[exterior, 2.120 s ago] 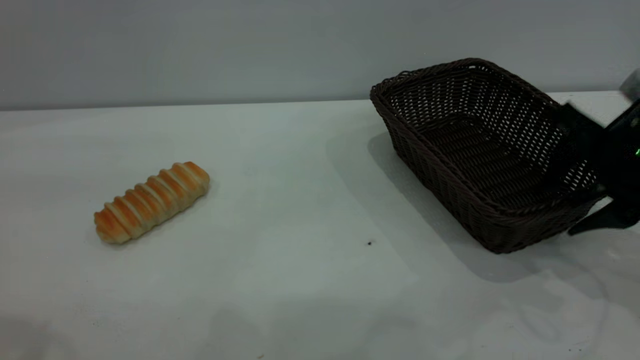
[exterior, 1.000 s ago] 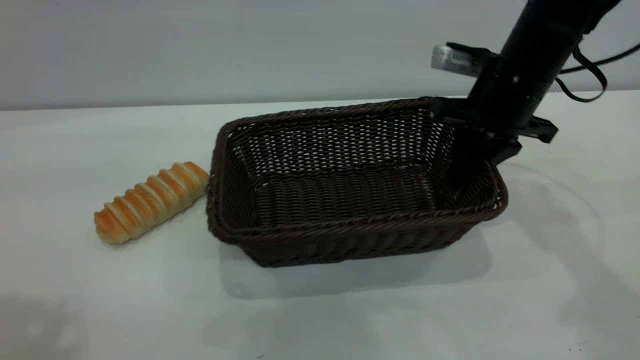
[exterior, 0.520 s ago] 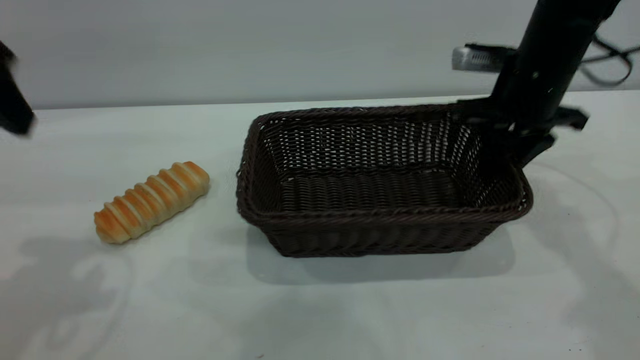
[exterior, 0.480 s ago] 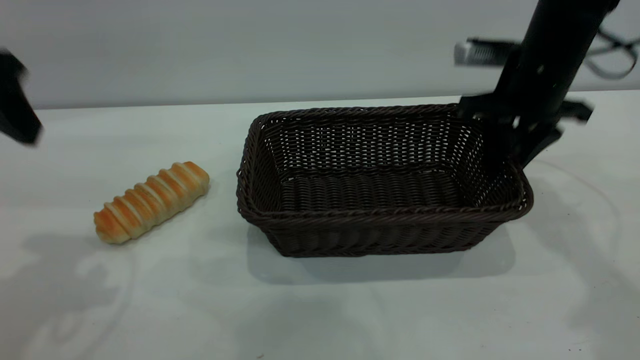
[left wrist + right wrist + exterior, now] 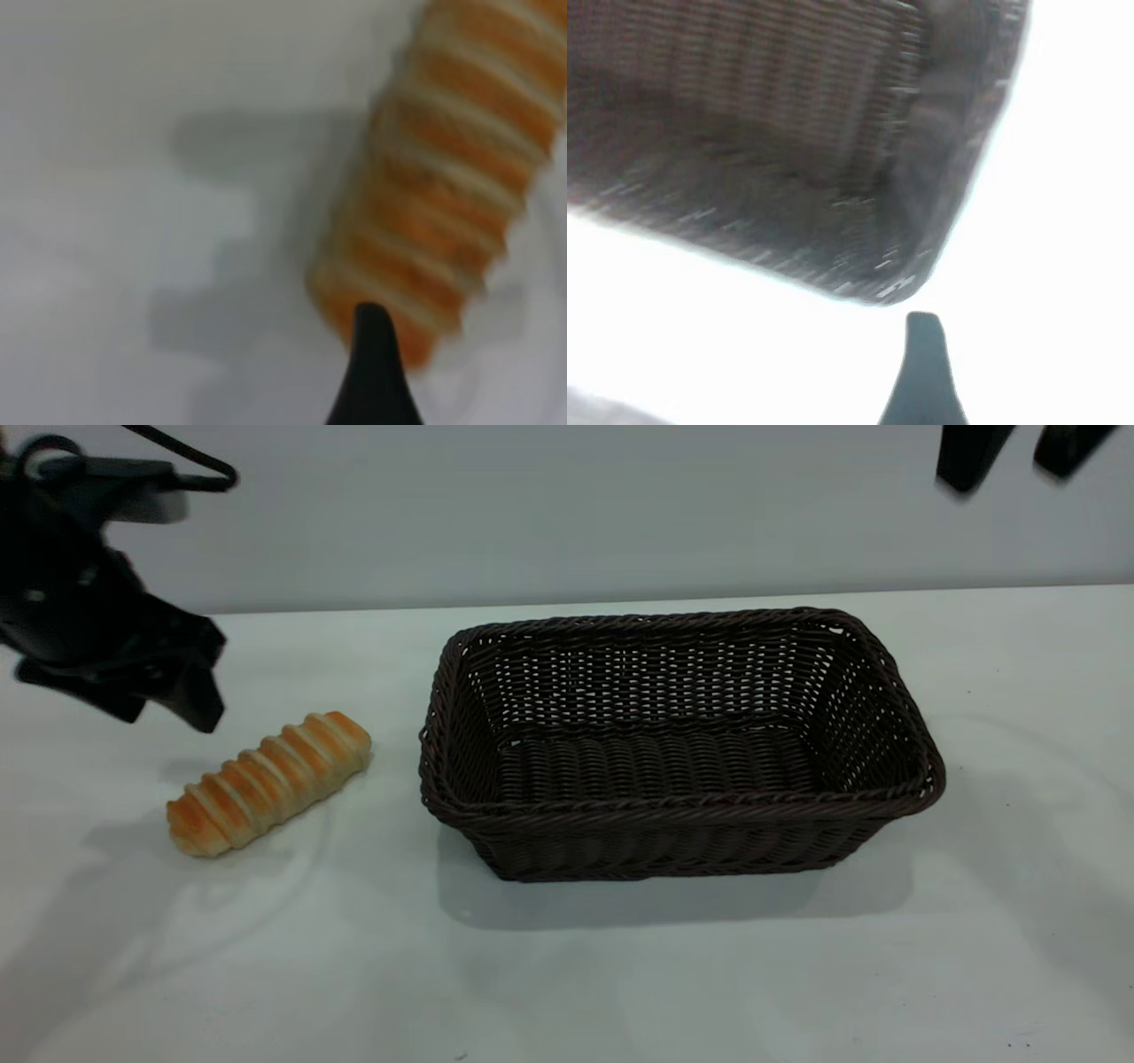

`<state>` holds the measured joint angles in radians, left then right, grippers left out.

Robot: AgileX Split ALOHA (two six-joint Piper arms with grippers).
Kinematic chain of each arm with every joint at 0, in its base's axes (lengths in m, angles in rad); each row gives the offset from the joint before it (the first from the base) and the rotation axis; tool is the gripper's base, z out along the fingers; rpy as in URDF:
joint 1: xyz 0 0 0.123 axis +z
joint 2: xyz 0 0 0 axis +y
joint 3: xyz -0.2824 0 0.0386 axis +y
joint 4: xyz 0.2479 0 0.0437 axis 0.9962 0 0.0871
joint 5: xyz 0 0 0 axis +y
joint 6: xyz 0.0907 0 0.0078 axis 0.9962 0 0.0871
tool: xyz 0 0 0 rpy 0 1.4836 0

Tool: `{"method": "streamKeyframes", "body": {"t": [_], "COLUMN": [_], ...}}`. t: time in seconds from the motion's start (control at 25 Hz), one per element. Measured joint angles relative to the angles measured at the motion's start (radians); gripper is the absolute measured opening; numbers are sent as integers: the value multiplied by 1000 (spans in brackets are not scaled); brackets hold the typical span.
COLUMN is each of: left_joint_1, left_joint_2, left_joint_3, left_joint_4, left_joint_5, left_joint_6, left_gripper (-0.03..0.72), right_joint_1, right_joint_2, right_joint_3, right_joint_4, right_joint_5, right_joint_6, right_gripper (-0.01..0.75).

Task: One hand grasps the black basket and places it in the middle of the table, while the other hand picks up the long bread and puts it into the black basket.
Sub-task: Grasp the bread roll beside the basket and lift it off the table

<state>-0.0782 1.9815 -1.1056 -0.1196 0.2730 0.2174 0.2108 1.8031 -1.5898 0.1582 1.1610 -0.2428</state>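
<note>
The black basket (image 5: 682, 815) stands upright in the middle of the white table (image 5: 567, 974), empty. The long bread (image 5: 268, 781) lies on the table to its left, apart from it. My left gripper (image 5: 166, 710) hangs open just above and behind the bread's left end. The left wrist view shows the bread (image 5: 443, 177) close below one dark finger (image 5: 374, 372). My right gripper (image 5: 1010, 460) is open and empty, high above the basket's right end. The right wrist view shows a corner of the basket (image 5: 788, 150) beyond one finger (image 5: 924, 372).
A grey wall (image 5: 567, 514) runs behind the table's far edge. A few tiny dark specks mark the table near the right side (image 5: 1006, 806).
The right gripper carried the basket from the right to the middle, let go of its right rim and rose up. The left gripper came in from the left, towards the bread.
</note>
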Motion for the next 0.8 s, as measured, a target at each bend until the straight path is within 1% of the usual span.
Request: {"method": "streamKeyframes", "body": {"t": [0.16, 0.32, 0.44, 0.6, 0.64, 0.72, 0.76, 0.8], "left_joint_1": [0, -7, -19, -25, -25, -25, -26, -26], "left_joint_2": [122, 228, 283, 332, 339, 344, 344, 341], "left_joint_3": [-113, -204, -240, -260, -261, -265, -266, -266], "left_joint_4": [-2, -9, -9, -7, -5, 6, 10, 11], "left_joint_5": [1, 51, 77, 70, 66, 65, 66, 67], "left_joint_6": [1, 1, 13, 39, 41, 43, 43, 45], "left_gripper": [591, 591, 591, 577, 552, 454, 373, 276], "right_joint_1": [83, 164, 179, 179, 179, 179, 179, 179], "right_joint_2": [-185, -363, -488, -655, -702, -793, -844, -896], "right_joint_3": [107, 248, 353, 503, 539, 637, 689, 733], "right_joint_4": [87, 109, 107, 29, 1, -54, -82, -105], "right_joint_5": [17, 15, 10, 9, 9, 9, 9, 9], "right_joint_6": [-49, -68, -47, 18, 38, 76, 95, 113], "right_gripper": [551, 537, 537, 537, 537, 537, 537, 537]}}
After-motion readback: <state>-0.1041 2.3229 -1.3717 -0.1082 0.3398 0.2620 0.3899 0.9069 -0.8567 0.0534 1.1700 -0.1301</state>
